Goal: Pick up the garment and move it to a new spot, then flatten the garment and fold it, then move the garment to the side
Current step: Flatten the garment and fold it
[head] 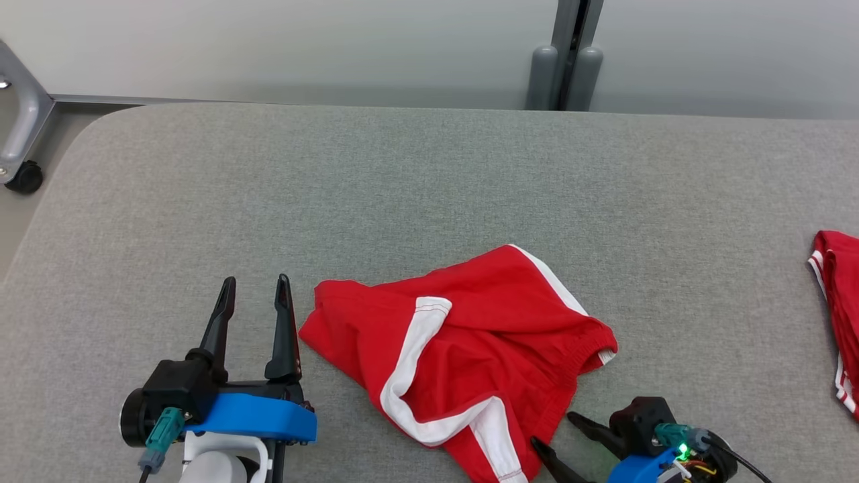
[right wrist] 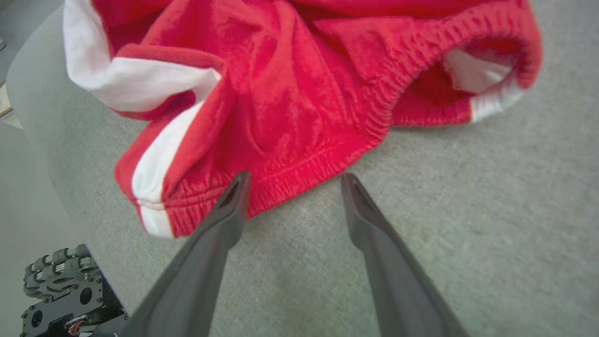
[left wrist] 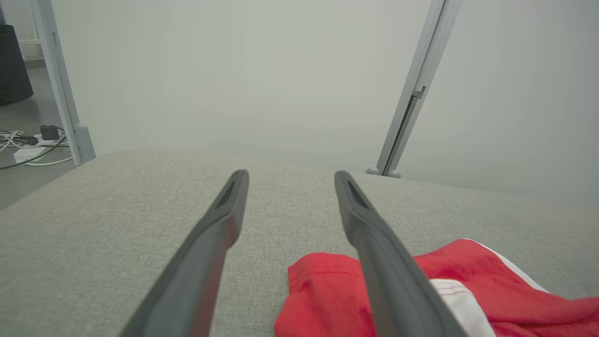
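Note:
The garment (head: 470, 349) is a pair of red shorts with white side stripes, lying crumpled on the grey table (head: 429, 188) near its front edge. My left gripper (head: 258, 288) stands open just left of the garment's left corner, fingers pointing away from me, nothing between them. In the left wrist view the red cloth (left wrist: 323, 295) lies beside and under the right finger (left wrist: 374, 243). My right gripper (head: 551, 429) is open at the garment's lower right, tips close to the elastic waistband (right wrist: 327, 159). In the right wrist view the left fingertip (right wrist: 236, 187) overlaps the waistband hem.
A second red and white garment (head: 835, 315) lies at the table's right edge. A grey post (head: 567, 60) stands behind the table's far edge, and a wheeled frame leg (head: 20, 134) at the far left. The robot's wheeled base (right wrist: 61, 285) shows below the table's front edge.

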Tool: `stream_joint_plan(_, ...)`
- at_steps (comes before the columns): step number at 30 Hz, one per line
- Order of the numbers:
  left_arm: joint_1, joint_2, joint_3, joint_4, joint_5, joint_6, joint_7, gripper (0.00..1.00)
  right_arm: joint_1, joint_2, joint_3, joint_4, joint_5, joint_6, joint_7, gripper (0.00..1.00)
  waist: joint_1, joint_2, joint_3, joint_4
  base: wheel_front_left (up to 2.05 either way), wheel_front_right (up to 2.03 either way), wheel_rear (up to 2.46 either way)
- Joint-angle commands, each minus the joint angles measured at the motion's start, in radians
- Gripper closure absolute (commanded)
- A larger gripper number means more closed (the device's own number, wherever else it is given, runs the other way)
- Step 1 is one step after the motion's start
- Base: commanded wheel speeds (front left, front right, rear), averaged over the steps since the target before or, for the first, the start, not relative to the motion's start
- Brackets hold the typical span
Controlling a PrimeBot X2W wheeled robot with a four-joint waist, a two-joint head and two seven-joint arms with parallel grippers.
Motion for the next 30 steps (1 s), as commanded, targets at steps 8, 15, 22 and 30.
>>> stream_joint_plan(8, 0.017, -0.001, 0.013, 0.0, 0.001, 0.006, -0.005, 0.0, -0.056, 0.07, -0.002, 0.174, 0.035, 0.0, -0.042, 0.0, 0.0, 0.0, -0.002, 0.028, 0.0, 0.0, 0.0)
stream_joint_plan(15, 0.023, -0.001, 0.022, -0.006, 0.003, 0.006, -0.005, 0.0, -0.128, 0.105, 0.023, 0.276, 0.051, 0.0, -0.076, 1.0, 0.0, 0.0, 0.004, 0.032, 0.0, 0.0, 0.0)
stream_joint_plan(22, 0.019, -0.002, 0.026, -0.013, 0.002, 0.007, -0.005, 0.0, -0.224, 0.079, -0.043, 0.253, 0.014, 0.0, -0.147, 1.0, 0.0, 0.0, 0.011, 0.028, 0.0, 0.0, 0.0)
stream_joint_plan(30, 0.0, -0.002, 0.01, -0.013, 0.0, 0.003, -0.005, 0.0, -0.366, -0.057, -0.089, 0.223, -0.014, 0.0, -0.039, 1.0, 0.0, 0.0, 0.029, 0.023, 0.0, 0.0, 0.0)
